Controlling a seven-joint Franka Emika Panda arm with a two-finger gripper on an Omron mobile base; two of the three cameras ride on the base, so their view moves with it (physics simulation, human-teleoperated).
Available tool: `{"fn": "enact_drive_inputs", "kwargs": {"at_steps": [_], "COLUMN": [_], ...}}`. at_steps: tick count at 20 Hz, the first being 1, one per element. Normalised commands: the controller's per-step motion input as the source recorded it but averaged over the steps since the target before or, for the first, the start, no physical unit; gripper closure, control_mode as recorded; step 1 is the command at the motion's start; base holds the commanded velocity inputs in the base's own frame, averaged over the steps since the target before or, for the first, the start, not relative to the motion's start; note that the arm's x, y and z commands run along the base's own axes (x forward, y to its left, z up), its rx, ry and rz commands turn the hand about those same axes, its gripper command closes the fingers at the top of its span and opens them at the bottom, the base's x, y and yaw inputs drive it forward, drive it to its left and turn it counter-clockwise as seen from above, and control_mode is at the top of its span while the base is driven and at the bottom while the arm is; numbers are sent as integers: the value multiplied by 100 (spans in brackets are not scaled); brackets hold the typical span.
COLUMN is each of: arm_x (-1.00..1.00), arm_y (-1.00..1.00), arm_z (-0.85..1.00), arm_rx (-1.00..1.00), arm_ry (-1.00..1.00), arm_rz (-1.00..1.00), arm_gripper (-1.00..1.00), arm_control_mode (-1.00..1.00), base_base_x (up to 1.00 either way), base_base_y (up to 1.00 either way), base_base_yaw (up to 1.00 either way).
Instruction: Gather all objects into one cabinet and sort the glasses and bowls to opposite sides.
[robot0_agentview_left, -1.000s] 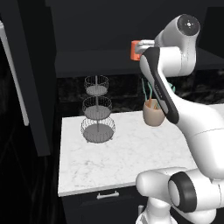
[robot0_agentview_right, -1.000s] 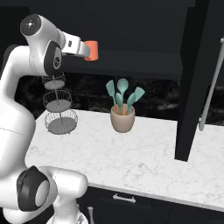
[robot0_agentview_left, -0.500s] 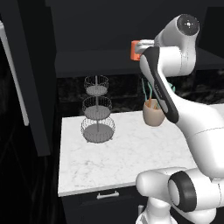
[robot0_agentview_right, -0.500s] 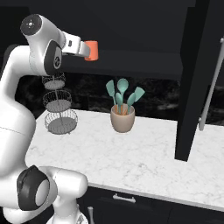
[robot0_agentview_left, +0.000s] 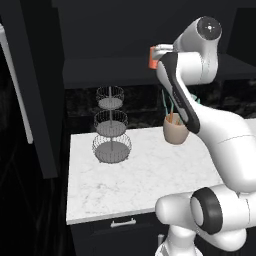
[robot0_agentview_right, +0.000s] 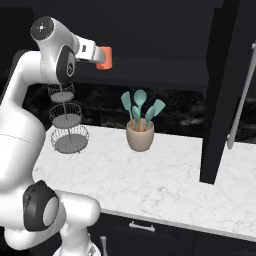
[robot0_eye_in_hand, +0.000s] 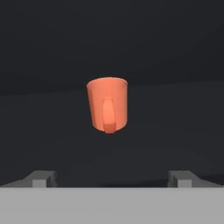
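Gripper (robot0_eye_in_hand: 112, 178) spread wide, apparently short of red mug (robot0_eye_in_hand: 107, 109).

orange mug (robot0_eye_in_hand: 107, 105) — upright, handle facing camera, on dark shelf

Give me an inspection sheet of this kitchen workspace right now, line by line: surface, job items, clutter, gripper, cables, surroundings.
Surface: white marble counter, bare in front of the robot.
Job's things: orange cup with a handle, upright on a dark shelf ahead of the gripper, handle facing the hand camera; black cabinet door with a long silver handle stands open at the right.
Clutter: three-tier wire stand; beige pot of teal utensils.
Grippers: gripper open, holding nothing, short of the cup.
Cables: nothing seen.
Surroundings: dark backsplash, black lower drawer with a silver pull.
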Motion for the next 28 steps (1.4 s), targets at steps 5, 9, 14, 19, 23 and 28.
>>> {"fn": "enact_drive_inputs", "kwargs": {"at_steps": [5, 9, 14, 19, 23, 28], "arm_x": [28, 30, 27, 30, 23, 25], "arm_y": [0, 0, 0, 0, 0, 0], "arm_z": [0, 0, 0, 0, 0, 0], "arm_rx": [0, 0, 0, 0, 0, 0], "arm_ry": [0, 0, 0, 0, 0, 0], "arm_rz": [0, 0, 0, 0, 0, 0], "arm_gripper": [-100, -100, -100, -100, -100, -100], "arm_control_mode": [-100, -100, -100, -100, -100, -100], "base_base_x": [0, 0, 0, 0, 0, 0], "base_base_y": [0, 0, 0, 0, 0, 0], "base_base_yaw": [0, 0, 0, 0, 0, 0]}}
